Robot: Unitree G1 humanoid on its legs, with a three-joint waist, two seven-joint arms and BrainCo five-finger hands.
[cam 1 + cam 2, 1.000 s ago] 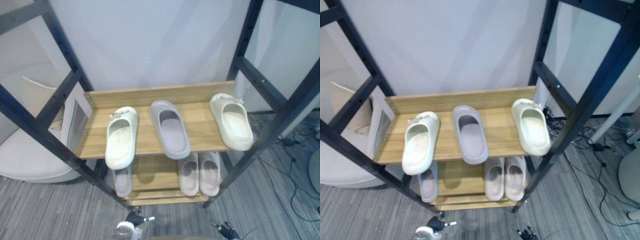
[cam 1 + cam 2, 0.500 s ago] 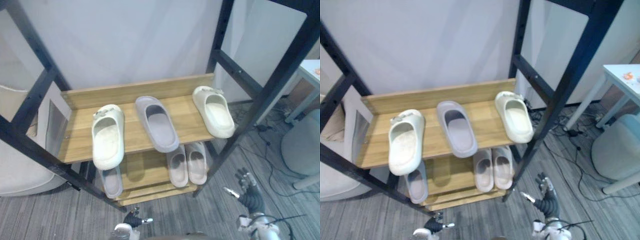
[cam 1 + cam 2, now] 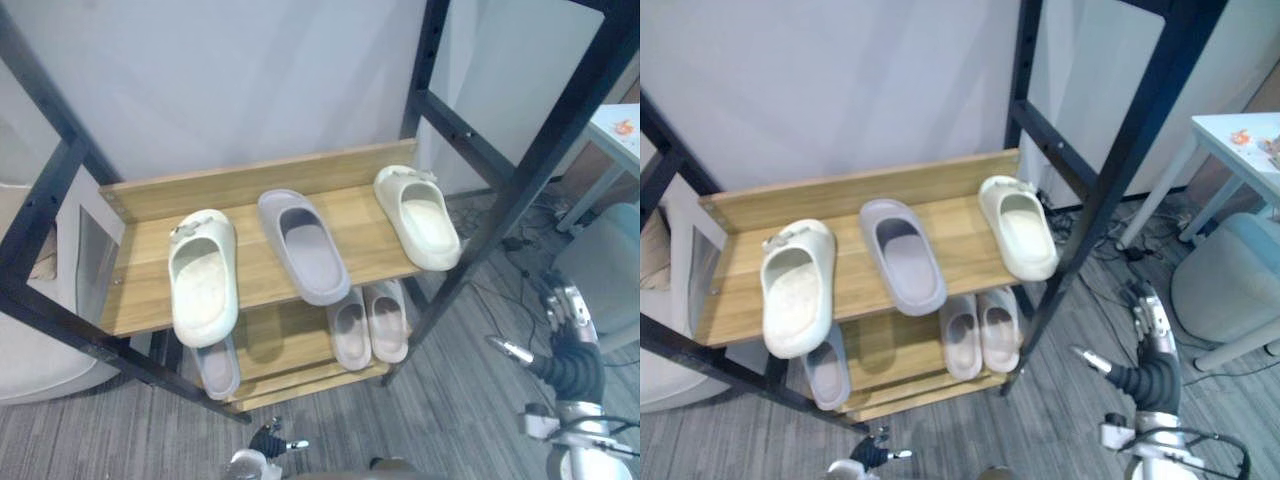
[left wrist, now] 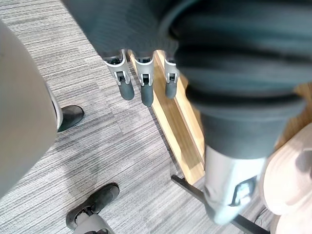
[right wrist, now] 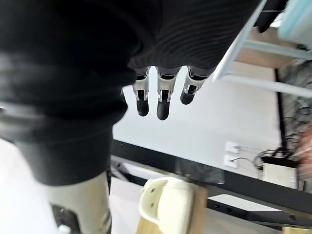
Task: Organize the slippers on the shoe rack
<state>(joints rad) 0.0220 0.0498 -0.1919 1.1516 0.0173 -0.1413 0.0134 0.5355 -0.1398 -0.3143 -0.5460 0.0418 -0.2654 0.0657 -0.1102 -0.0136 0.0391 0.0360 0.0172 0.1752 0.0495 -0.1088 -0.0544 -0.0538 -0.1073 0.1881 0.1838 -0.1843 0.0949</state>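
Note:
The shoe rack [image 3: 250, 185] has a black frame and wooden shelves. Its upper shelf holds a cream slipper [image 3: 203, 278] at the left, a grey slipper [image 3: 302, 245] in the middle and a second cream slipper [image 3: 418, 215] at the right end. On the lower shelf lie a grey slipper [image 3: 217, 365] and a pale pair [image 3: 367, 325]. My right hand [image 3: 570, 355] hangs open to the right of the rack, above the floor, holding nothing. In the right wrist view its fingers [image 5: 163, 100] are straight, with the right cream slipper [image 5: 168, 200] beyond them. My left hand [image 3: 268, 440] is low in front of the rack, fingers [image 4: 141, 85] relaxed.
A white table [image 3: 1240, 140] and a grey round seat [image 3: 1230, 290] stand to the right of the rack. Cables [image 3: 505, 245] lie on the floor behind the rack's right post. A white cushion [image 3: 40, 360] sits at the left. Grey striped carpet [image 3: 450, 400] lies in front.
The camera has turned right, shifting the rack leftward in view. My right hand has risen from the bottom edge to the rack's right side. The slippers have not moved.

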